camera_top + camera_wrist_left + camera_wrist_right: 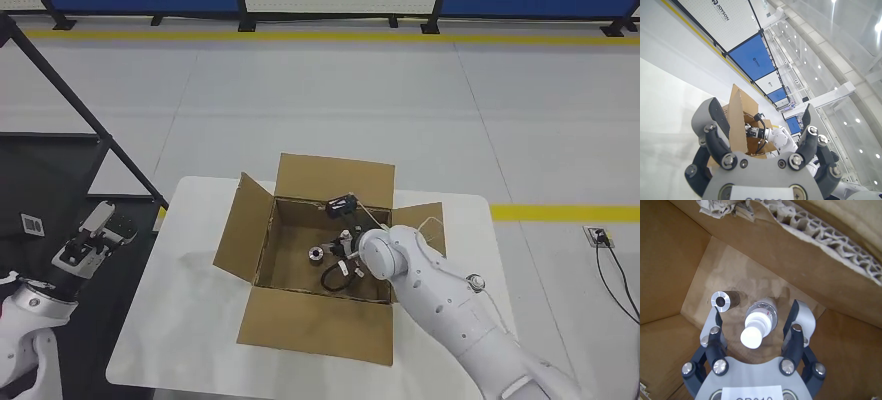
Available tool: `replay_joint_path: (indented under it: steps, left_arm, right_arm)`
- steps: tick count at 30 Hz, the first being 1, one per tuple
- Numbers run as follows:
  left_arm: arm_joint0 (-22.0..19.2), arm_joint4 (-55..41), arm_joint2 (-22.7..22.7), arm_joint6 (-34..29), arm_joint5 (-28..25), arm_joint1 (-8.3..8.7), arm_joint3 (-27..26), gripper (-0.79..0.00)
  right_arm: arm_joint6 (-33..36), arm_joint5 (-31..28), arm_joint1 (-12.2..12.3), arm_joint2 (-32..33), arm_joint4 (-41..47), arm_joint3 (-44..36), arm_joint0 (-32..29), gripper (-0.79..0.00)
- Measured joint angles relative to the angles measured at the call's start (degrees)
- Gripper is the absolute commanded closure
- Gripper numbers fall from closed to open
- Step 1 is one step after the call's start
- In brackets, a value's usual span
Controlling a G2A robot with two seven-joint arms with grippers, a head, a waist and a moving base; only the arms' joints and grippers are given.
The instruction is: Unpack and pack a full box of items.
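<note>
Bottle (pixel 761 318), base hidden behind cap, between parted fingers of right gripper (pixel 755 308).

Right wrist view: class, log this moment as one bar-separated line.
right gripper: open, inside box, straddling white-capped bottle | metal cylinder: on box floor beside bottle | left gripper: open, clear of box

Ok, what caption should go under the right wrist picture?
Open right pincer inside the cardboard box, straddling a white-capped bottle beside a metal cylinder.
</note>
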Motion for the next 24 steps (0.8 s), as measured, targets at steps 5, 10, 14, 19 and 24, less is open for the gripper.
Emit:
replay_joint_path:
  steps: [5, 10, 14, 19, 24]
  left_arm:
    - [0.0, 0.0, 0.0, 0.0, 0.0, 0.0, 0.0, -0.785]
    - [0.0, 0.0, 0.0, 0.0, 0.0, 0.0, 0.0, -0.785]
    - [0.0, 0.0, 0.0, 0.0, 0.0, 0.0, 0.0, -0.785]
    - [0.01, 0.0, 0.01, 0.0, 0.0, 0.0, 0.0, -0.785]
    - [1.51, 0.3, 2.13, 0.5, 0.0, 0.05, -1.4, -0.785]
  right_arm:
    - [0.18, 0.46, -0.42, 0.14, -0.86, 1.07, 0.67, 0.0]
    - [0.82, 0.84, -0.11, 1.3, -1.99, -1.37, -0.19, 0.0]
    - [1.8, 1.79, 1.31, 4.0, -4.26, -8.73, -3.32, 0.0]
    - [5.95, 5.45, 4.73, 10.58, -11.9, -28.73, -12.92, 0.0]
    - [10.45, 8.51, 7.61, 18.38, -21.19, -50.31, -25.12, 0.0]
